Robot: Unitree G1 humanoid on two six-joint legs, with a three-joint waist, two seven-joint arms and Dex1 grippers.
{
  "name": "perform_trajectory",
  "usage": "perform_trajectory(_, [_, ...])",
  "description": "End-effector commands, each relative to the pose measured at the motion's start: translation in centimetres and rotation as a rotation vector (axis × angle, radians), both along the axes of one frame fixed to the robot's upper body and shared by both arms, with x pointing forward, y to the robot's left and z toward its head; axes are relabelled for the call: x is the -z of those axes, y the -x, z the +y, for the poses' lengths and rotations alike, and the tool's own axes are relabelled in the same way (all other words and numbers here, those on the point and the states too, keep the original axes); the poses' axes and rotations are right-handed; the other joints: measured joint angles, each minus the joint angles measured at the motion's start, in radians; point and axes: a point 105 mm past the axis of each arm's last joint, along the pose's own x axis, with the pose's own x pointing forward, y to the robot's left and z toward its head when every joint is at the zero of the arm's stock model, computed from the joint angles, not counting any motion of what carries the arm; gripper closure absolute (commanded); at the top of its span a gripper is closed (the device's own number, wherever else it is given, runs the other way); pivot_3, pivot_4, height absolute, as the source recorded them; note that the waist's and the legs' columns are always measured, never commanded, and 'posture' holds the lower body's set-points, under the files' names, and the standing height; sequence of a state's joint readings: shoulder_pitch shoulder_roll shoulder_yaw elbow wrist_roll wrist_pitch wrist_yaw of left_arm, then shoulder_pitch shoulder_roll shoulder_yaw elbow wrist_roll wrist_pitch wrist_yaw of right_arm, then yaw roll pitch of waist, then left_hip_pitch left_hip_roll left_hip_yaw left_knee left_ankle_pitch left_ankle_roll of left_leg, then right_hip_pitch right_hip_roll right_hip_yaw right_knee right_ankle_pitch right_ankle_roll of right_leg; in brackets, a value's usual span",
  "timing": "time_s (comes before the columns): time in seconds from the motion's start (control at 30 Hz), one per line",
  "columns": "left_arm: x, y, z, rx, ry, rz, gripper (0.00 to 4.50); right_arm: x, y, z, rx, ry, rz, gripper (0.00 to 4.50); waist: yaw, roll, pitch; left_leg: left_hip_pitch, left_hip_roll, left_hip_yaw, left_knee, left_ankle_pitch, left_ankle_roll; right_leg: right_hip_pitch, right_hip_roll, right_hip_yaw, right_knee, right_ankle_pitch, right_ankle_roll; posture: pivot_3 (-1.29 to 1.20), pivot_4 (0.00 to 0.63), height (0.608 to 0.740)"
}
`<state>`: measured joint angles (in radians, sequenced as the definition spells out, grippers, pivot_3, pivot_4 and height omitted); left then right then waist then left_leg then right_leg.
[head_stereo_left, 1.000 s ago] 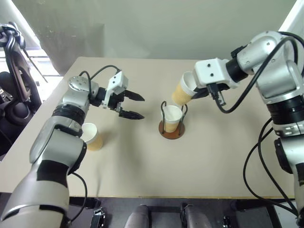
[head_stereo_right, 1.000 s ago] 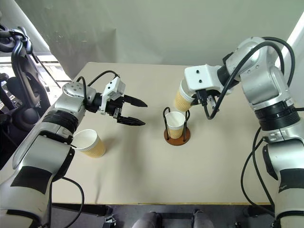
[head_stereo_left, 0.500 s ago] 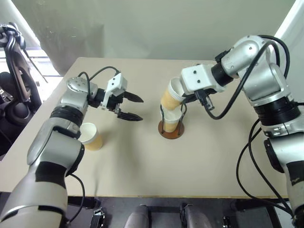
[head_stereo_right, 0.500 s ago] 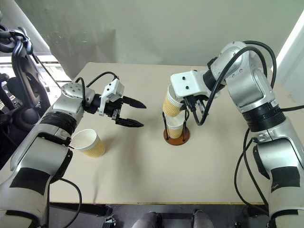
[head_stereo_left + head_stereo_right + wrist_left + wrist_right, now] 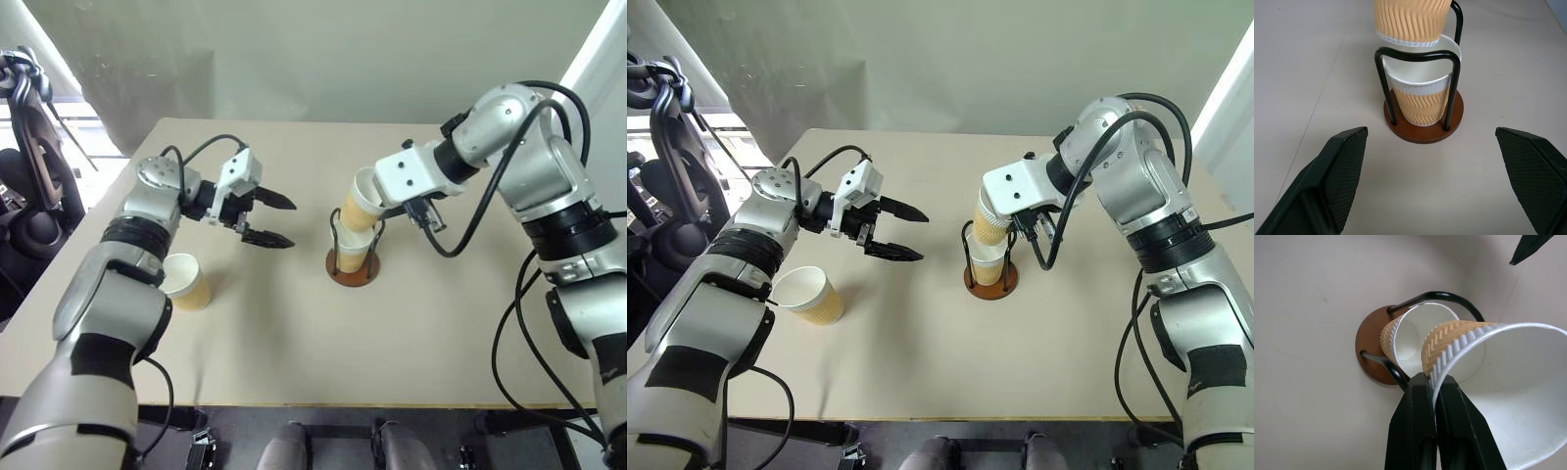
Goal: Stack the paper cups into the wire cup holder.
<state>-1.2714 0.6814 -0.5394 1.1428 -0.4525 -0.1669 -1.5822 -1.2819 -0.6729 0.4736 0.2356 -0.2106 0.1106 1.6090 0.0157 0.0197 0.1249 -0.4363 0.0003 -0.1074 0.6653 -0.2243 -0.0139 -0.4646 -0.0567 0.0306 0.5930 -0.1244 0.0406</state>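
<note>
I have the right gripper (image 5: 1434, 382) pinched shut on the rim wall of a paper cup (image 5: 991, 217), tilted just above the cup (image 5: 1422, 100) already seated in the wire cup holder (image 5: 354, 266) mid-table, so its base can nest inside. My left gripper (image 5: 266, 219) hangs wide open and empty to the holder's left, with the third cup (image 5: 186, 280) standing nearer on the left.

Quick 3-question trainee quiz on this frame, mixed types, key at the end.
1. True or false: the right gripper pinches the wall of a cup.
2. How many cups are there in all? A) two B) three C) four
3. Which gripper has open jaws and holds nothing?

Key:
1. True; that cup hangs tilted above the cup in the holder.
2. B; the third cup stands on the table.
3. The left gripper.
</note>
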Motion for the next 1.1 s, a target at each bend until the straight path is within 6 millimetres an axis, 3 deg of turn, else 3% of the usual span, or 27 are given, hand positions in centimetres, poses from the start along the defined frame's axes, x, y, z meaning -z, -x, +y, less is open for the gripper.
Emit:
perform_trajectory(0.03, [-0.7, 0.4, 0.0, 0.040, 0.008, -0.012, 0.00, -0.4, 0.4, 0.2, -0.026, 0.015, -0.021, 4.44, 0.000, 0.000, 0.000, 0.000, 0.000, 0.000, 0.000, 0.000, 0.000, 0.000, 0.000, 0.000, 0.000, 0.000, 0.000, 0.00, 0.150, 0.740])
perform_trajectory(0.73, [-0.7, 0.5, 0.1, 0.037, 0.003, -0.004, 0.00, 1.9, 0.9, 1.8, -0.096, 0.043, -0.008, 4.44, 0.000, 0.000, 0.000, 0.000, 0.000, 0.000, 0.000, 0.000, 0.000, 0.000, 0.000, 0.000, 0.000, 0.000, 0.000, 0.00, 0.150, 0.740])
perform_trajectory(0.83, [-0.6, 0.5, 0.3, 0.030, 0.000, -0.003, 0.00, 1.9, 0.7, 1.6, -0.090, 0.047, -0.017, 3.89, 0.000, 0.000, 0.000, 0.000, 0.000, 0.000, 0.000, 0.000, 0.000, 0.000, 0.000, 0.000, 0.000, 0.000, 0.000, 0.00, 0.150, 0.740])
perform_trajectory(1.0, [-0.4, 0.4, 0.5, 0.024, -0.004, -0.001, 0.00, 1.6, 0.2, 1.8, -0.074, 0.021, -0.036, 2.21, 0.000, 0.000, 0.000, 0.000, 0.000, 0.000, 0.000, 0.000, 0.000, 0.000, 0.000, 0.000, 0.000, 0.000, 0.000, 0.00, 0.150, 0.740])
perform_trajectory(1.1, [-0.4, 0.4, 0.5, 0.022, -0.009, 0.009, 0.00, 0.5, -0.3, 2.1, -0.051, -0.040, -0.049, 2.21, -0.001, 0.000, 0.000, 0.000, 0.000, 0.000, 0.000, 0.000, 0.000, 0.000, 0.000, 0.000, 0.000, 0.000, 0.000, 0.00, 0.150, 0.740])
